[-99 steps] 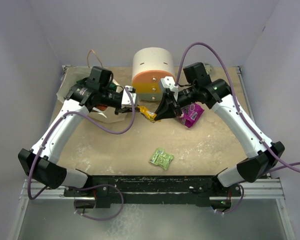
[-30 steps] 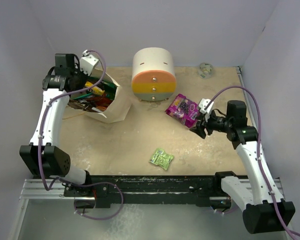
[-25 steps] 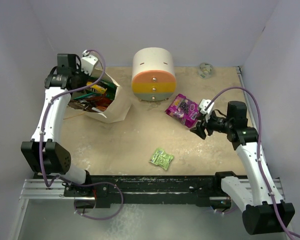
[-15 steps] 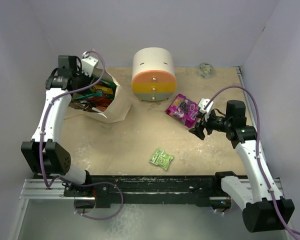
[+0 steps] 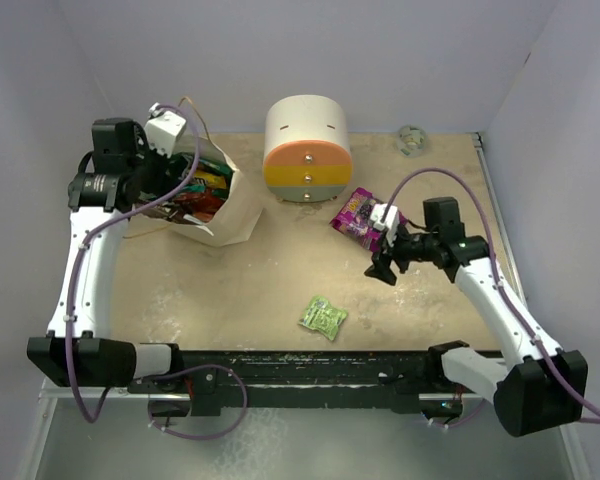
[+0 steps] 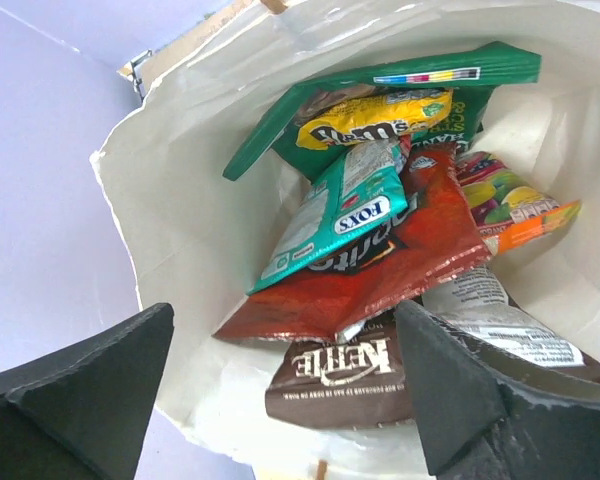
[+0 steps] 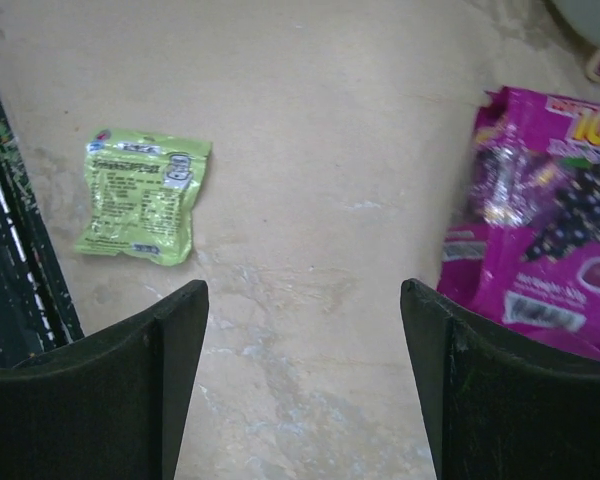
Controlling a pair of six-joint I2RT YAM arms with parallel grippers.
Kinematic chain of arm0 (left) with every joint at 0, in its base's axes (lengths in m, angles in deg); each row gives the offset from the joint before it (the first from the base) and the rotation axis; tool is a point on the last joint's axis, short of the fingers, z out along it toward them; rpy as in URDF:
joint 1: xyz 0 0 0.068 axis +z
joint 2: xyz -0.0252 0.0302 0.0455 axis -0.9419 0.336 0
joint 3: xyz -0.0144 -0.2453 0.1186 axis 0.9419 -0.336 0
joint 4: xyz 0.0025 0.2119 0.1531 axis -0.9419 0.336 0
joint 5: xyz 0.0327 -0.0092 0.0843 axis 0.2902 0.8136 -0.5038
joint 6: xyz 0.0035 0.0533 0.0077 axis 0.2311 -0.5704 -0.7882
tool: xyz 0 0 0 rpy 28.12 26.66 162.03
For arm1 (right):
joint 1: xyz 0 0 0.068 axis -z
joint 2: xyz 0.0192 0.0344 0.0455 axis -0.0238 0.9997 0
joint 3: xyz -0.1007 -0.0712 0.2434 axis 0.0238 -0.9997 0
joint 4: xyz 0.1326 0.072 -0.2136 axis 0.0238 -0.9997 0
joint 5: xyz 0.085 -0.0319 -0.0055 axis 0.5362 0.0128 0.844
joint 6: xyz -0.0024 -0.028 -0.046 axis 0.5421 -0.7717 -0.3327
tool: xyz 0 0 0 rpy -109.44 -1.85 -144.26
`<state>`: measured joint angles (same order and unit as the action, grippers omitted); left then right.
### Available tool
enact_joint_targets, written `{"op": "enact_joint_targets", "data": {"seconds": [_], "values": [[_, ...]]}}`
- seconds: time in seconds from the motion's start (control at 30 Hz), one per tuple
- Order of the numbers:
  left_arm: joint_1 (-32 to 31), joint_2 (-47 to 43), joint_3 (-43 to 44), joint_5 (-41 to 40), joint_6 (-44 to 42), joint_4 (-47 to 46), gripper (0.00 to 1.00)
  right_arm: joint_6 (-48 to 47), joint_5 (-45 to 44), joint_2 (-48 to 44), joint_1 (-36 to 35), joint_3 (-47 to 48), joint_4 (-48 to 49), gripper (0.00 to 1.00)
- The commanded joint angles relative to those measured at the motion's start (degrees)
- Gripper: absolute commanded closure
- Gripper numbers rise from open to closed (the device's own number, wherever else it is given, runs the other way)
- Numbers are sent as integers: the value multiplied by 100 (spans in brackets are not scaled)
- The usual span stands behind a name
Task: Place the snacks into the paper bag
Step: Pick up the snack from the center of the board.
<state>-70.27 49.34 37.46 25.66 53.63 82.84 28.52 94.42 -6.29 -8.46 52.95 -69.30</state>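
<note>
— What's the paper bag (image 6: pixel 180 220) like?
— Cream, creased, mouth open, at the table's (image 5: pixel 270 280) far left; glossy flat packets are heaped inside: teal Fox's packet (image 6: pixel 335 225) over the red-orange Doritos (image 6: pixel 390 270), a brown Nestlé packet (image 6: pixel 340 375) beneath.
— And the left gripper (image 6: pixel 282 308)?
— Above the mouth, fingers spread wide, holding nothing.
— The right gripper (image 7: pixel 302 290)?
— Also wide and empty, over bare table; the crinkly purple packet (image 7: pixel 540 230) lies just beside one finger, the lime-green packet (image 7: pixel 140 195) near the other; the round pastel-drawered container (image 5: pixel 306 150) stands just behind the purple packet.
</note>
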Motion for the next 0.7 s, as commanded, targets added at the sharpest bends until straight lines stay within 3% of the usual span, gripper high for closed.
{"op": "enact_joint_targets", "data": {"seconds": [0.0,0.43,0.67], "values": [[25,-542,-144,224,-30,-71,2,-133,-324,244,-681,265,118,21],[25,-1418,-743,143,-366,-197,1,126,-1191,1661,-2568,243,956,20],[64,-1586,-820,553,-281,-104,1,153,-1752,2380,-3482,173,1033,21]]}}
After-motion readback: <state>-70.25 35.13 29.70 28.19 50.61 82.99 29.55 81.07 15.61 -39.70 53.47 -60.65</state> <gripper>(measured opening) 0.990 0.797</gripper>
